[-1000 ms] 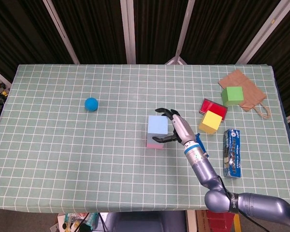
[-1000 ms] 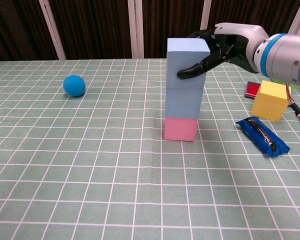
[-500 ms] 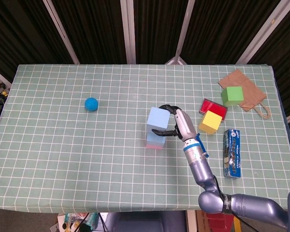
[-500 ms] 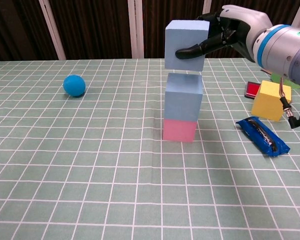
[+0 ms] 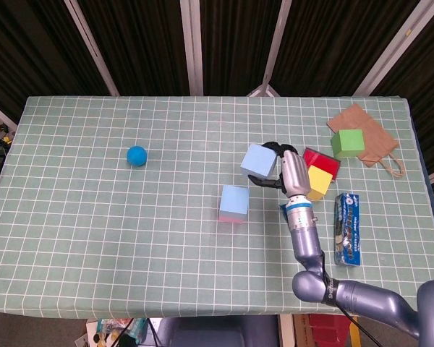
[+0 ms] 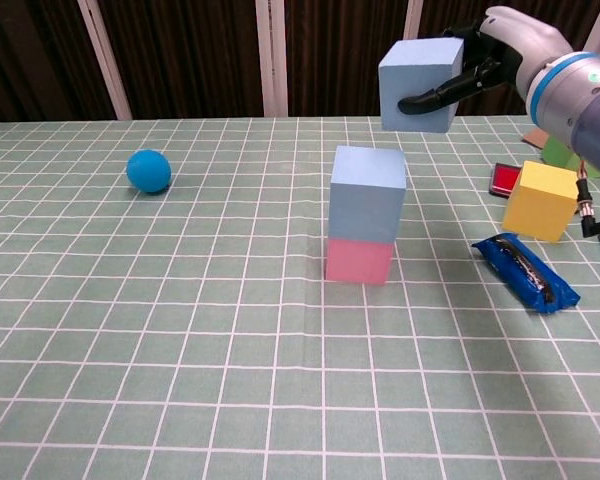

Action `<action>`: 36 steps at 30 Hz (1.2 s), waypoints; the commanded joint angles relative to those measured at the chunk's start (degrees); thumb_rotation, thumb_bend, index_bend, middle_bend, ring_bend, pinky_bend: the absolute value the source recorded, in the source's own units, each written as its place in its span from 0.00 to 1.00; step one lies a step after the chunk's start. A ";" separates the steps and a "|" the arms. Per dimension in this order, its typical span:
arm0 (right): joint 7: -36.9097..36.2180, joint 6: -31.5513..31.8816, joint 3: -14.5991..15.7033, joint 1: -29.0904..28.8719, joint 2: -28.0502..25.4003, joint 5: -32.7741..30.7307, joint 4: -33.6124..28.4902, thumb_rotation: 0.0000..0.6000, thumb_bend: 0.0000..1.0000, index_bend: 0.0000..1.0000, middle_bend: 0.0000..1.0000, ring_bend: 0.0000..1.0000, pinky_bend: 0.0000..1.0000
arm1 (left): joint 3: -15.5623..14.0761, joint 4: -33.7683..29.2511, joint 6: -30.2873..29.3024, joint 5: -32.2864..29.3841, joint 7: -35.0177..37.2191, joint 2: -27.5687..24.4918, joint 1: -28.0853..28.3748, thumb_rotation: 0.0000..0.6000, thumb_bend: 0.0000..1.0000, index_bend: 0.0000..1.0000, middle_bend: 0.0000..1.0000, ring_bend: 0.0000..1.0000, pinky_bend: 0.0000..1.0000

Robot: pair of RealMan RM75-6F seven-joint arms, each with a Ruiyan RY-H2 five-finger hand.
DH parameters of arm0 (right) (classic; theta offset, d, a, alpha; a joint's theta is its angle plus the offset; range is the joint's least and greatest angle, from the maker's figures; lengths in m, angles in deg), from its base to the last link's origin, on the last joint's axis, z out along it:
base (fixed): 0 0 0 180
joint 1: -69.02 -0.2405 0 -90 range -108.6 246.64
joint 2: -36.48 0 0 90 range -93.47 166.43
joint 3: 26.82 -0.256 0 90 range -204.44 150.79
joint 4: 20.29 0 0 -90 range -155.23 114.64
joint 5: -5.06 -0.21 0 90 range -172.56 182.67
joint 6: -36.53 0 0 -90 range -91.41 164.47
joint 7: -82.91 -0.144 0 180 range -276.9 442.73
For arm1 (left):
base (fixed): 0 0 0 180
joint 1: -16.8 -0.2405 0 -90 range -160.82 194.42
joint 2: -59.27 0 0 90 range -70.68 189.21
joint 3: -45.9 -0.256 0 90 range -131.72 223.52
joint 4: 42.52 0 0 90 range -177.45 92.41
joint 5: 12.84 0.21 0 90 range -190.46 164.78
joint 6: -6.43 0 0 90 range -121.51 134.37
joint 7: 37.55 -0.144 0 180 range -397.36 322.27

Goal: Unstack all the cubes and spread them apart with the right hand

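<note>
My right hand (image 5: 286, 170) (image 6: 485, 60) holds a light blue cube (image 5: 258, 160) (image 6: 418, 84) in the air, up and to the right of the stack. The stack is a second light blue cube (image 5: 234, 199) (image 6: 367, 193) sitting on a smaller pink cube (image 5: 231, 217) (image 6: 360, 260) near the table's middle. A yellow cube (image 5: 318, 181) (image 6: 541, 200) stands to the right, close beside my wrist. A green cube (image 5: 347, 142) rests on a brown paper bag (image 5: 372, 134) at the far right. My left hand shows in neither view.
A blue ball (image 5: 136, 155) (image 6: 148, 170) lies at the left. A red flat box (image 5: 322, 159) (image 6: 506, 179) sits behind the yellow cube. A blue snack packet (image 5: 347, 228) (image 6: 525, 271) lies near the right front. The green checked tablecloth (image 5: 130, 231) covers the table.
My right hand has lifted the top light blue cube off the stack and carried it up and to the right. The two lower cubes have stayed put.
</note>
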 commanded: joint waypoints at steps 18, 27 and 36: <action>13.59 -5.93 -0.96 -2.47 1.55 -7.36 -1.33 1.00 0.18 0.02 0.00 0.00 0.00 | -0.10 -0.26 0.45 -0.32 -0.71 -0.08 0.20 1.00 0.25 0.10 0.00 0.00 0.00; 9.77 -7.30 -1.66 2.92 -9.45 -6.27 -14.66 1.00 0.18 0.01 0.00 0.00 0.00 | -0.18 -0.43 0.27 -0.18 -1.21 0.11 0.19 1.00 0.25 0.11 0.00 0.00 0.00; -1.04 -14.82 -1.55 9.81 -22.34 -2.92 -22.98 1.00 0.18 0.01 0.00 0.01 0.00 | -0.57 -0.89 0.06 0.46 -2.82 0.59 0.26 1.00 0.25 0.12 0.00 0.00 0.00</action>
